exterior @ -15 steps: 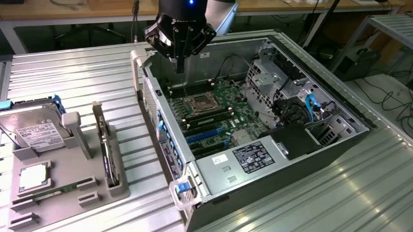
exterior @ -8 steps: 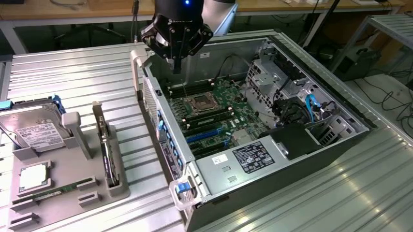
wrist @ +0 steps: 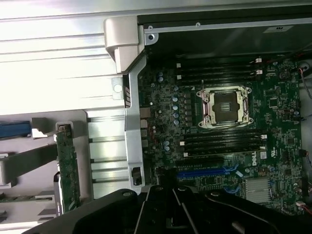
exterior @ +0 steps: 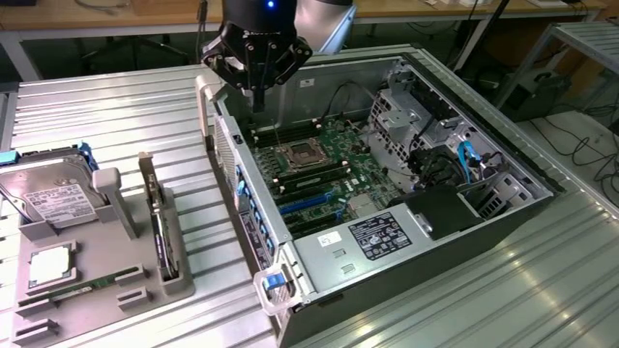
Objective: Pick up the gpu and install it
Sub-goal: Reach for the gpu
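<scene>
Nothing done yet. Fingers [exterior: 258,98] closed, empty, above the motherboard [exterior: 324,156]. gpu [exterior: 164,232] untouched in its tray [exterior: 179,286], well apart from them. Pick and install both left.

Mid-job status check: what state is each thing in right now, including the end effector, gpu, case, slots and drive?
end effector: shut, holding nothing, over the open case.
gpu: not picked up, standing on edge in the grey holder.
computer case: open, motherboard exposed.
blue expansion slots: empty, no card seated.
hard drive: resting in the holder.
</scene>
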{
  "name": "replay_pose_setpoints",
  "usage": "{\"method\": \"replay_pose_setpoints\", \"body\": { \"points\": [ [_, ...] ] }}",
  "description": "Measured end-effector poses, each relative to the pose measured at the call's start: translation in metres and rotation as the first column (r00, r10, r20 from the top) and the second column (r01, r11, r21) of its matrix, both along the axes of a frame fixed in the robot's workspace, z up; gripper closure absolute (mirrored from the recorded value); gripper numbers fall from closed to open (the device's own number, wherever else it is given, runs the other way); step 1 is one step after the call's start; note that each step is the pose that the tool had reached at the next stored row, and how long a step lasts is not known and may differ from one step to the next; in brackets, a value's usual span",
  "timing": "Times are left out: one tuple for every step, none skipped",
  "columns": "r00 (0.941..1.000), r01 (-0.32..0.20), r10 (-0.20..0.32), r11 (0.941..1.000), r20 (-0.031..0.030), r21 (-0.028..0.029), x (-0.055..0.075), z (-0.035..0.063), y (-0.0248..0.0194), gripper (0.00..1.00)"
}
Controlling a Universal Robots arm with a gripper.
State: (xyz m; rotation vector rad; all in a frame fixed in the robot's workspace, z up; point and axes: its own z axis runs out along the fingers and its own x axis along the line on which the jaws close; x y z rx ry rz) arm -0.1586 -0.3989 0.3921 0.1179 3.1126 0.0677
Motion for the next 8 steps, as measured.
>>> {"method": "replay_pose_setpoints", "body": {
  "points": [
    [1.0000, 0.000, 0.000, 1.0000, -0.0001, 0.0000, -0.0009, 0.0000, 0.0000, 0.89],
    [1.0000, 0.000, 0.000, 1.0000, -0.0001, -0.0001, -0.0020, -0.0001, 0.0000, 0.89],
    [1.0000, 0.000, 0.000, 1.0000, -0.0001, -0.0001, -0.0031, -0.0002, 0.0000, 0.89],
    [1.0000, 0.000, 0.000, 1.0000, -0.0001, -0.0001, -0.0041, -0.0003, 0.0000, 0.89],
    [1.0000, 0.000, 0.000, 1.0000, 0.0000, 0.0000, -0.0050, -0.0004, 0.0000, 0.89],
    [1.0000, 0.000, 0.000, 1.0000, 0.0000, 0.0000, -0.0059, -0.0004, 0.0000, 0.89],
    [1.0000, 0.000, 0.000, 1.0000, -0.0001, 0.0000, -0.0069, -0.0005, 0.0000, 0.89],
    [1.0000, 0.000, 0.000, 1.0000, -0.0001, -0.0001, -0.0076, -0.0005, 0.0000, 0.89]
  ]
}}
